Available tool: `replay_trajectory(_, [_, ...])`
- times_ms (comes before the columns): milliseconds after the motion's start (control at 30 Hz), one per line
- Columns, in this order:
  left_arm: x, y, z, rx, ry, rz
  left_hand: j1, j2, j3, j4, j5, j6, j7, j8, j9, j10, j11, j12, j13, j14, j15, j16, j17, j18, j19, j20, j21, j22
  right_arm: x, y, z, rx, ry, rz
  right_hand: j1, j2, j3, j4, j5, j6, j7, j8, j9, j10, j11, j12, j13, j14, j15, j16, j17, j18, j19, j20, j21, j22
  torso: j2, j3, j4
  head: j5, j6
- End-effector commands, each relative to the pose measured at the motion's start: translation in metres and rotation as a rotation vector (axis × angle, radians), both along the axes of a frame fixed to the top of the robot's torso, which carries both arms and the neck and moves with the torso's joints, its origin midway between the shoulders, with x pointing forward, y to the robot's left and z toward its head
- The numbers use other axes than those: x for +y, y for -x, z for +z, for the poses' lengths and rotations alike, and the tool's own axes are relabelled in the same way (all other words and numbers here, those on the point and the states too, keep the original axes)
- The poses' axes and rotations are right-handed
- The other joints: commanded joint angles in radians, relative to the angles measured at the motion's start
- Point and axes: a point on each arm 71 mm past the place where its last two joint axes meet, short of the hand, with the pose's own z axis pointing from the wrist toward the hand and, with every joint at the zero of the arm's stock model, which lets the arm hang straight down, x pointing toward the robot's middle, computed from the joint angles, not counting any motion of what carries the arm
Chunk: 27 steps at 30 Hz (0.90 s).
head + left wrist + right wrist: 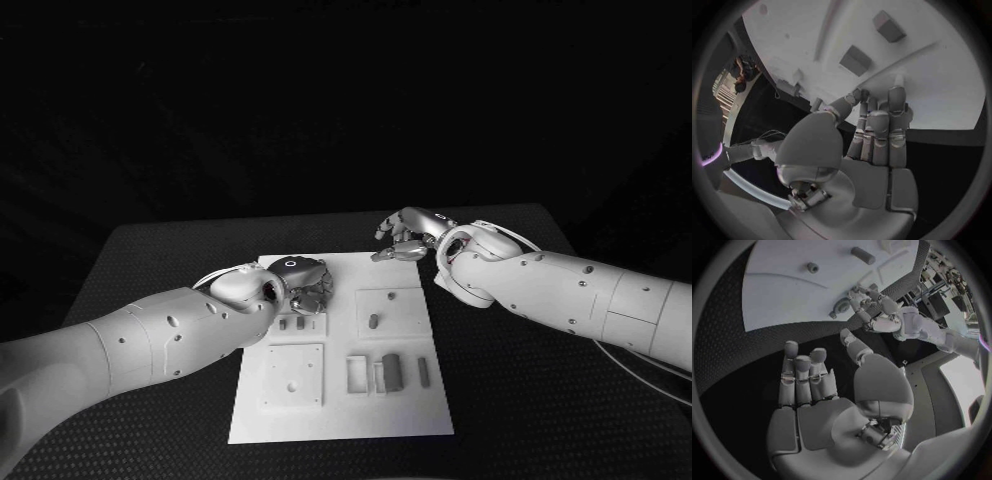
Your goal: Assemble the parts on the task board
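Note:
The white task board (340, 415) lies in the middle of the black table. My left hand (296, 285) hovers over the board's far left corner, fingers bent toward the thumb, palm empty. A round grey part (842, 305) lies on the board just beside its fingertips; whether they touch it I cannot tell. My right hand (408, 235) is past the board's far edge, over the black table, fingers spread and palm bare (811, 390). Grey blocks (389, 372) lie near the board's front, and a small peg (372, 321) sits in a square plate.
Two small pieces (296, 323) lie left of the peg. A square plate with a hole (296, 375) sits at the board's front left. Two blocks (856, 60) show ahead of my left hand. A short cylinder (862, 255) lies further along the board.

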Motion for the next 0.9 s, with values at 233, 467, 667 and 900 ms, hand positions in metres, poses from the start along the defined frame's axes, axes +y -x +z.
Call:
replay_trajectory(233, [0.0015,0.0025,-0.0112,0.032,-0.047,0.005,-0.002,0.016,0.011,-0.001,-0.001,0.019,-0.006,0.008,0.002,0.026,-0.007,0.0,0.007,0.004,-0.015,0.005,0.001,0.107,0.005,-0.012,0.007,0.006,0.0011,0.0006,0.0,-0.001,0.001,0.012,-0.001,0.01,-0.004,0.0,0.003,0.0,0.006,0.004,-0.001,-0.003,0.001,0.006,-0.002,0.003,-0.007,0.006,-0.002,0.014,0.0,0.001,-0.002,0.014,0.0,-0.0004,0.0,-0.003,-0.003])
replay_trajectory(467, [0.0023,0.0017,-0.012,0.028,-0.063,0.009,0.016,0.019,0.023,-0.003,0.0,0.032,-0.012,0.013,0.004,0.043,-0.013,0.003,0.014,0.006,-0.022,0.004,-0.001,0.105,0.005,-0.016,0.005,0.009,0.0011,0.0006,-0.0001,0.001,0.001,0.012,-0.002,0.01,-0.004,0.0,0.003,0.0,0.006,0.004,-0.001,-0.003,0.001,0.006,-0.002,0.003,-0.007,0.006,-0.002,0.014,0.0,0.001,-0.002,0.014,0.001,-0.0004,-0.0002,-0.005,-0.005])
replay_trajectory(667, [0.0017,0.0022,-0.0135,0.018,-0.072,0.007,0.021,0.016,0.025,-0.003,0.0,0.032,-0.012,0.013,0.003,0.043,-0.014,0.0,0.015,0.006,-0.022,0.003,-0.002,0.104,0.004,-0.017,0.004,0.01,0.0012,0.0005,-0.0002,0.001,0.001,0.013,-0.002,0.01,-0.004,0.0,0.003,0.0,0.005,0.004,-0.001,-0.003,0.001,0.006,-0.002,0.003,-0.007,0.006,-0.002,0.014,0.0,0.001,-0.002,0.014,0.001,-0.0007,0.0008,-0.006,-0.007])
replay_trajectory(900, [0.0001,0.003,-0.0142,0.013,-0.081,0.001,0.03,0.018,0.03,-0.003,0.001,0.034,-0.012,0.013,0.003,0.045,-0.014,-0.003,0.017,0.005,-0.023,-0.001,-0.004,0.101,0.003,-0.018,0.001,0.01,0.0017,0.0005,-0.0002,0.002,0.0,0.014,-0.003,0.011,-0.004,0.0,0.003,0.001,0.005,0.004,-0.001,-0.003,0.001,0.006,-0.002,0.003,-0.007,0.007,-0.002,0.014,0.0,0.001,-0.002,0.014,0.0,-0.0004,0.0006,-0.006,-0.009])
